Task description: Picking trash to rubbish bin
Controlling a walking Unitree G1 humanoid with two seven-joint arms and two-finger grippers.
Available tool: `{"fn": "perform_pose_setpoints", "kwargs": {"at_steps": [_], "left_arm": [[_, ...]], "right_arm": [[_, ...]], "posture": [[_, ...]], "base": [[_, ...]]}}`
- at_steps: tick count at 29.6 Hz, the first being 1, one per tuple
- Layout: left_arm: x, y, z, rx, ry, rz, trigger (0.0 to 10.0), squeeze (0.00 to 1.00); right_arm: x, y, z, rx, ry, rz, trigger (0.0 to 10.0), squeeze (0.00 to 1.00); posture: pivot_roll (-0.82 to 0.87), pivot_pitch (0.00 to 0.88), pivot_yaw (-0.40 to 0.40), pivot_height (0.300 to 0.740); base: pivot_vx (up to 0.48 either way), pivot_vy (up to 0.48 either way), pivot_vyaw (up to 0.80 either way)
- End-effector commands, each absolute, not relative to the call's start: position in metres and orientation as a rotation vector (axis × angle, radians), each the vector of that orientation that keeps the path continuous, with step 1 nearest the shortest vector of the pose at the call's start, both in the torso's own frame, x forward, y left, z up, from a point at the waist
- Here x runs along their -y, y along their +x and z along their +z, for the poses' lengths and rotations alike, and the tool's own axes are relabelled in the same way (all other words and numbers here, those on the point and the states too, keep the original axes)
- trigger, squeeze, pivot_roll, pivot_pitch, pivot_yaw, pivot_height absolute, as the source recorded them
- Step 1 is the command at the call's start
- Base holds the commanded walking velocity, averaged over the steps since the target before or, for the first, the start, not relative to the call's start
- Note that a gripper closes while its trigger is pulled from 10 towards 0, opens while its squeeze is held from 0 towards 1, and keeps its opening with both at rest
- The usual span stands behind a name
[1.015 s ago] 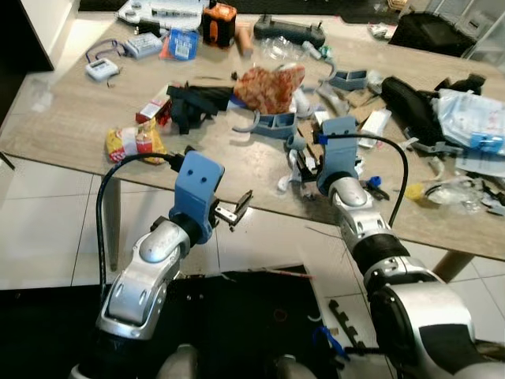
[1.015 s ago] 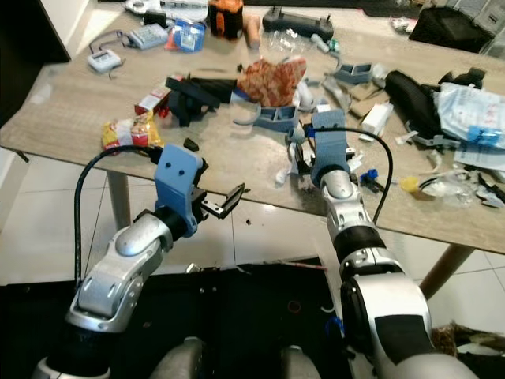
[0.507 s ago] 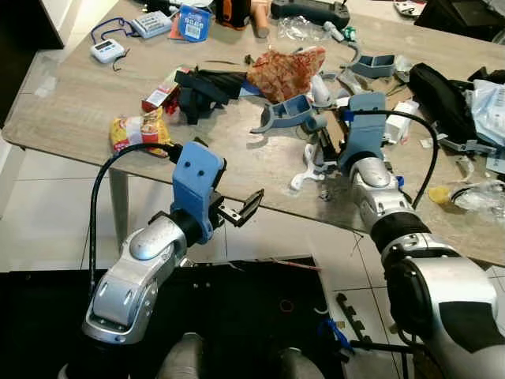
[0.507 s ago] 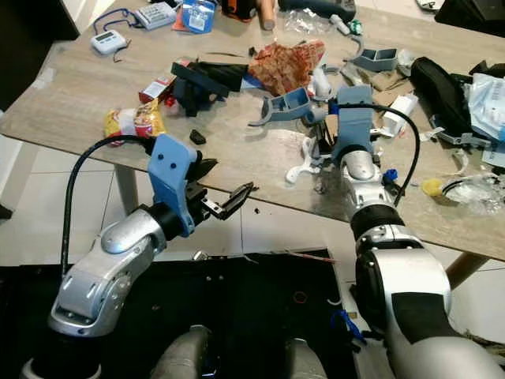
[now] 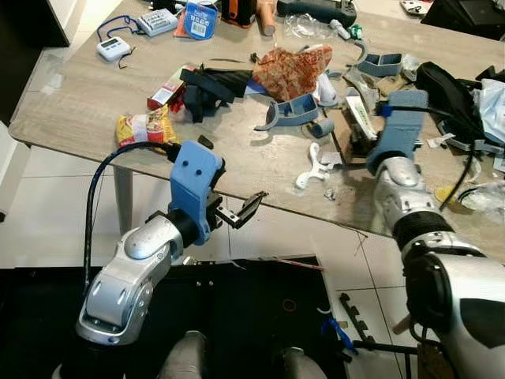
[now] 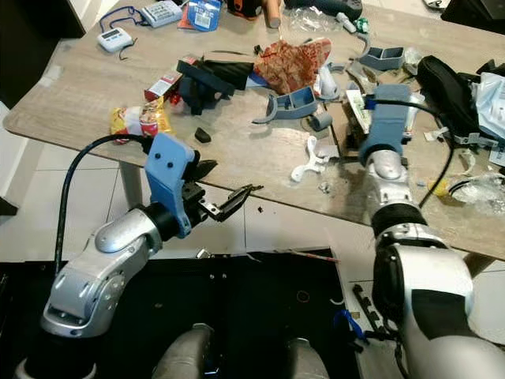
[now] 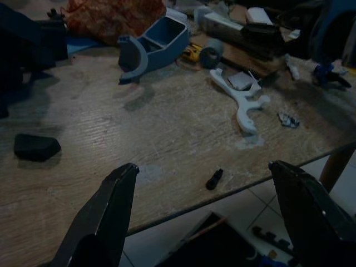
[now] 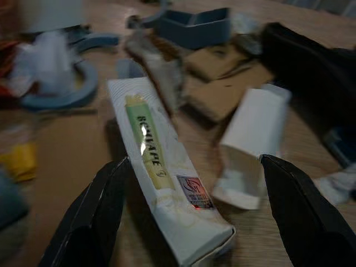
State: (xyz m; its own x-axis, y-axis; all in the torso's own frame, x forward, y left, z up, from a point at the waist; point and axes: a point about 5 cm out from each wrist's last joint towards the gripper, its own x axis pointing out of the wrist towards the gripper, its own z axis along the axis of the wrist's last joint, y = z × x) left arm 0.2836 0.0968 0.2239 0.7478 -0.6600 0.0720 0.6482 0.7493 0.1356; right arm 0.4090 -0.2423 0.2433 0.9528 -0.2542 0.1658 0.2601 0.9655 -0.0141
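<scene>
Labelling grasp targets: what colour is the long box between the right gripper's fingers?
White with a green stripe; right wrist view shows it best.

Pale wood-grain table [image 5: 79, 110], white-and-green carton [image 8: 161, 183], red-orange patterned wrapper [image 5: 288, 69], yellow-red snack packet [image 5: 142, 129]

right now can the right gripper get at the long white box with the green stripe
Probably yes. The right gripper is open and points straight at the white box, its fingers either side, and nothing lies between them.

Two glossy silver jointed arms [image 5: 134, 268], blue plastic wrist housings [image 5: 193, 185]. Looped black cables [image 5: 99, 205]. Long black tapered fingers [image 7: 105, 217].
</scene>
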Motion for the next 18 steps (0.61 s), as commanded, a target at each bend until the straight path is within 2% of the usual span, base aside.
{"fn": "perform_pose_setpoints", "kwargs": {"at_steps": [1,7,17,18], "left_arm": [[-0.095,0.279,0.221,0.104,0.114,-0.748,10.0,0.0],[-0.097,0.283,0.221,0.098,0.128,-0.731,10.0,0.0],[-0.1,0.285,0.223,0.102,0.137,-0.708,10.0,0.0],[-0.101,0.285,0.223,0.102,0.138,-0.706,10.0,0.0]], "right_arm": [[0.249,0.406,0.233,0.125,-0.002,-0.271,10.0,0.0],[0.241,0.407,0.212,0.006,0.062,-0.178,10.0,0.0],[0.233,0.407,0.204,-0.029,0.047,-0.112,10.0,0.0],[0.233,0.407,0.204,-0.027,0.045,-0.112,7.5,0.0]], "posture": [[0.33,0.377,-0.022,0.74],[0.33,0.372,-0.023,0.74],[0.34,0.36,-0.025,0.74],[0.34,0.36,-0.025,0.74]], "base": [[0.0,0.0,0.0],[0.0,0.0,0.0],[0.0,0.0,0.0],[0.0,0.0,0.0]]}}
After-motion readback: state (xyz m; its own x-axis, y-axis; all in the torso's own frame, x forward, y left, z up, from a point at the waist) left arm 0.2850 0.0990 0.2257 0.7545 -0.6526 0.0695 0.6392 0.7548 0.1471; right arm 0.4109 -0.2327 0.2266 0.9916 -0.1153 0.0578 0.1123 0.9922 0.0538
